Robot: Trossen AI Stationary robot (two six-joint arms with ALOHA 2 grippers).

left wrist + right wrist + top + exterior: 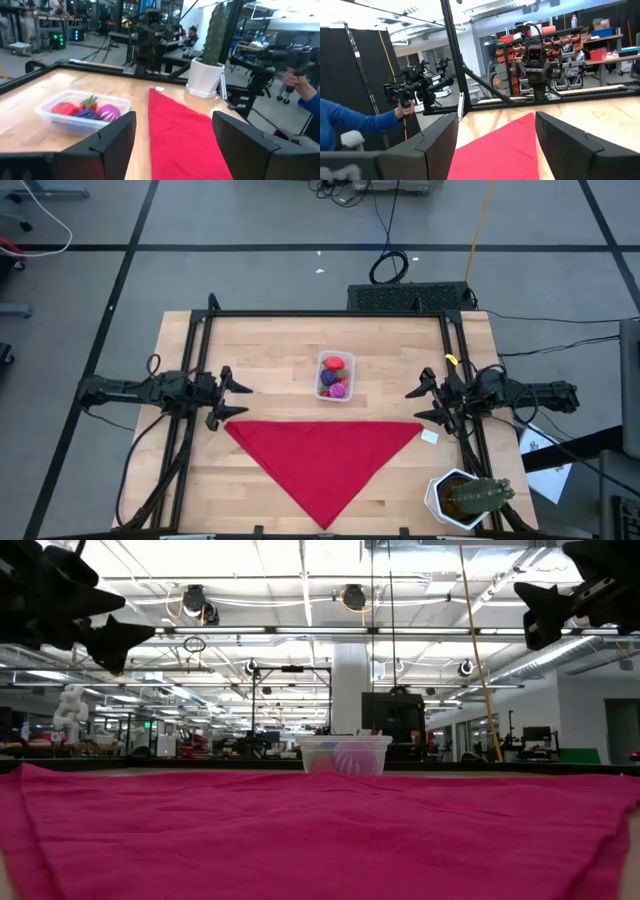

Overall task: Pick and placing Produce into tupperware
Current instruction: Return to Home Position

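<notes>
One tupperware (320, 367) holding at least four produce (338, 389); left tool (240, 395), right tool (414, 405) spread.

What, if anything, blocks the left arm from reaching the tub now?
Probably nothing, so likely yes: the left claw is open at the left of the table, with only bare wood between it and the tub. The cloth lies off that line.

black jointed arms (130, 390), wedge-shaped jaws, looping cables (152, 364)
</notes>
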